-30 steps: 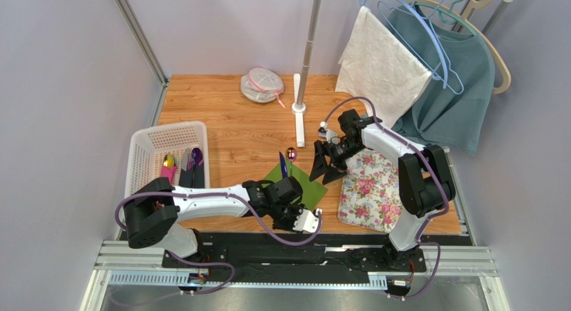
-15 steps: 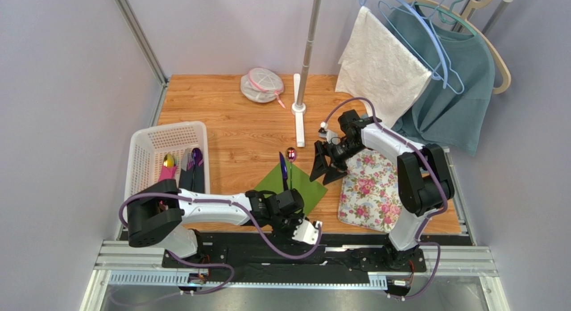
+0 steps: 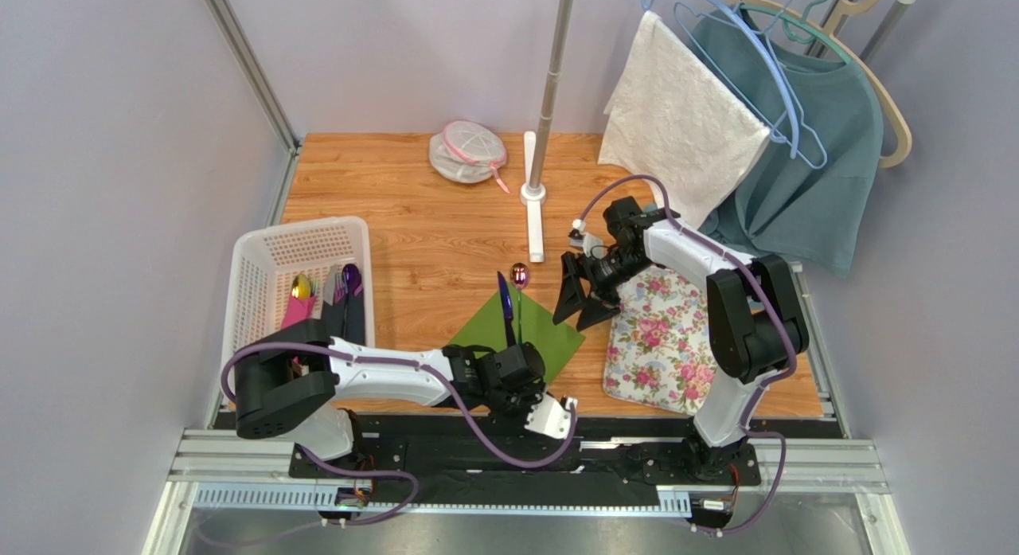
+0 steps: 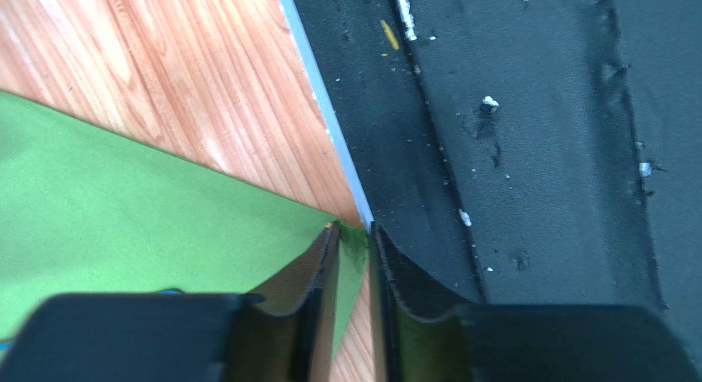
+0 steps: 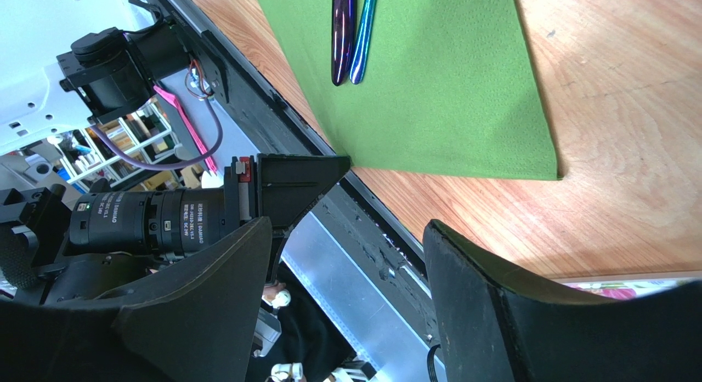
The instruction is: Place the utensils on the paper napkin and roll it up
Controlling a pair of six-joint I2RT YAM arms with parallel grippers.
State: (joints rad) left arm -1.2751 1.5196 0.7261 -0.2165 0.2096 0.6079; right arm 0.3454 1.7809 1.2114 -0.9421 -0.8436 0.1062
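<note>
The green paper napkin [image 3: 544, 328] lies as a diamond on the wooden table. Two utensils rest on it, a blue-purple stick [image 3: 507, 304] and one with a glossy reddish head [image 3: 519, 272]. In the right wrist view the pair [image 5: 349, 28] lie side by side on the napkin [image 5: 437, 94]. My left gripper [image 3: 520, 374] sits low at the napkin's near corner by the table edge. Its jaws [image 4: 354, 242] straddle that corner [image 4: 353, 259] with a narrow gap left. My right gripper [image 3: 583, 295] hangs open and empty above the napkin's right corner, fingers [image 5: 511, 308] wide apart.
A white basket [image 3: 257, 280] at the left holds more utensils [image 3: 323, 295]. A floral mat [image 3: 658, 340] lies right of the napkin. A stand pole [image 3: 541, 137], a mesh pouch [image 3: 467, 151] and hung cloths [image 3: 682, 113] are at the back. The black base rail [image 4: 527, 152] borders the table edge.
My left gripper has come down at the napkin's near corner, uncovering more green sheet, and its jaws have narrowed. The right arm has stayed still.
</note>
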